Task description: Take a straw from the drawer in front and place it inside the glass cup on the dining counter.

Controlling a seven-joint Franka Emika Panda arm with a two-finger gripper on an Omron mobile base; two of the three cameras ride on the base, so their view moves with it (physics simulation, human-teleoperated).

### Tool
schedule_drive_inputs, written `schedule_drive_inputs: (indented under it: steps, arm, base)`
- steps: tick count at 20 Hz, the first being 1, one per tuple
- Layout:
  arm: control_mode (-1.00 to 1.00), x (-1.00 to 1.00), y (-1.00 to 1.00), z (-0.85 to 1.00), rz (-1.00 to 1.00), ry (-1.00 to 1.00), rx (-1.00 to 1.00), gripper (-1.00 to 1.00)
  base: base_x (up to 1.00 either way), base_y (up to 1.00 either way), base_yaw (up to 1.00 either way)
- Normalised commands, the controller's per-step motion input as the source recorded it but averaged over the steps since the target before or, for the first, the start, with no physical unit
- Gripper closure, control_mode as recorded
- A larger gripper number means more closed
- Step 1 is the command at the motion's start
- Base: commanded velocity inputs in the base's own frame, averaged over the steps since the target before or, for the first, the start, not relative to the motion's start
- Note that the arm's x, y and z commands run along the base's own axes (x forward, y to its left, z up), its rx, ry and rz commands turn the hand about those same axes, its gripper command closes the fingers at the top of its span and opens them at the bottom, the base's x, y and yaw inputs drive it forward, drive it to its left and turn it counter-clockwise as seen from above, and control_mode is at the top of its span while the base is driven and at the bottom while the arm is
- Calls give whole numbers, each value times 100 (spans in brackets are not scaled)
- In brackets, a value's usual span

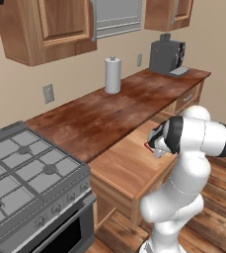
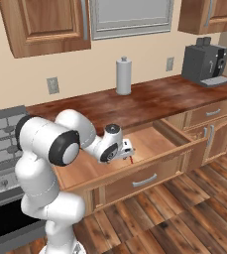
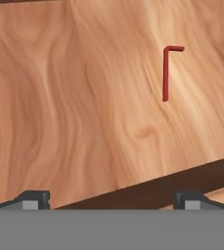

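straw [image 3: 166, 73] alone on drawer [image 3: 74, 107] floor

The drawer [image 1: 122, 165] is standing pulled open under the wooden table [image 1: 99, 116], and the white arm [image 1: 183, 168] is bending over it at the right. A paper towel roll [image 1: 112, 75] and coffee machine [image 1: 167, 57] are standing farther back, the stove [image 1: 28, 170] sitting near left.

I count one red straw [image 3: 166, 73] in one open drawer [image 2: 149, 141], one paper towel roll [image 2: 123, 75], one coffee machine [image 2: 204, 60], one stove [image 1: 25, 173], two wall outlets [image 2: 52, 85].
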Motion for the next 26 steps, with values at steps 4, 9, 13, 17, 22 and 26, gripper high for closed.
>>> schedule_drive_inputs:
  steps: [4,9,13,17,22,26]
  arm:
    - [-100,26,-1,0,0,1,0,-100]
    - [-100,23,-5,-3,0,4,0,-100]
    - [-100,30,-5,-9,0,4,0,-100]
    - [-100,24,-4,-11,0,3,0,-100]
    - [-100,17,-10,-24,0,0,0,-100]
    - [-100,25,-6,-28,0,0,0,-100]
  base:
    - [0,0,0]
    - [0,0,0]
    - [0,0,0]
    - [0,0,0]
    - [0,0,0]
    - [0,0,0]
